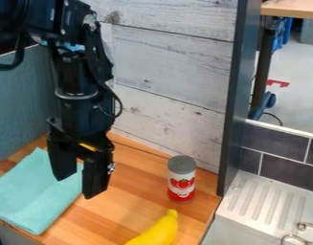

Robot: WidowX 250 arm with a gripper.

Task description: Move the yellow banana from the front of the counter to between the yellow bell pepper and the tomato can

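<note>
The black gripper (76,185) hangs at the left over the wooden counter, its two fingers apart with something yellow visible between them. Behind and below it lies a folded teal cloth (32,194), flat on the counter's left part. To the gripper's right stands an upright can (182,184) with a grey top and a red and white label. A yellow banana (156,232) lies at the front edge of the view, its lower end cut off.
The wooden counter (136,191) meets a whitewashed plank wall (174,62) behind and a teal panel at the left. A dark upright post (236,95) rises beside the can. At the right is a white ridged drainboard (264,201) with a metal faucet part.
</note>
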